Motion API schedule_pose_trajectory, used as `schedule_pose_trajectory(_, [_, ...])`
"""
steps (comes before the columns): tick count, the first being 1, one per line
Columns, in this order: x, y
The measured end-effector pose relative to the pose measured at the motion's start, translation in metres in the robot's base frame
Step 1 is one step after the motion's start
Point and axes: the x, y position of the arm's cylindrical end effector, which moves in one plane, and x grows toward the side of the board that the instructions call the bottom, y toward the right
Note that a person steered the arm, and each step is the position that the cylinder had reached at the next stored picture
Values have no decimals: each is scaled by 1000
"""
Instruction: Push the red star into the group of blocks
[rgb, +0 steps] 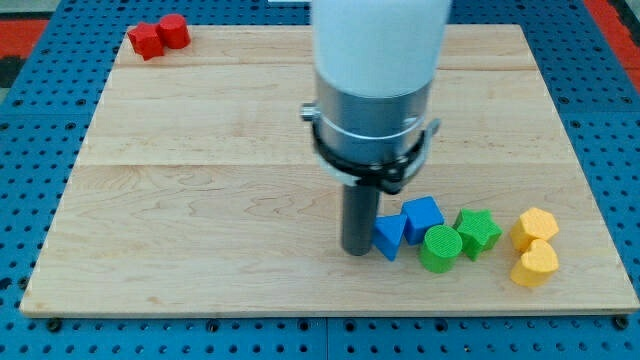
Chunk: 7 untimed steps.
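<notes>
The red star (146, 41) lies at the board's top left corner, touching a red round block (174, 30) on its right. The group of blocks sits at the view's bottom right: a blue triangle (389, 237), a blue cube (423, 217), a green cylinder (441, 248), a green star (478, 232), and two yellow blocks (536, 227) (534, 264). My tip (357, 249) rests on the board right beside the blue triangle, on its left, far from the red star.
The wooden board (200, 200) lies on a blue perforated table (30, 150). The arm's white and grey body (375, 90) hangs over the board's middle and hides part of it.
</notes>
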Motion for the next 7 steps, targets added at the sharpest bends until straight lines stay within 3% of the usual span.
schedule_pose_trajectory(1, [-3,-55])
schedule_pose_trajectory(3, [-124,-157])
schedule_pose_trajectory(4, [-206,-348])
schedule_pose_trajectory(5, [-209,-351])
schedule_pose_trajectory(7, [-326,-343])
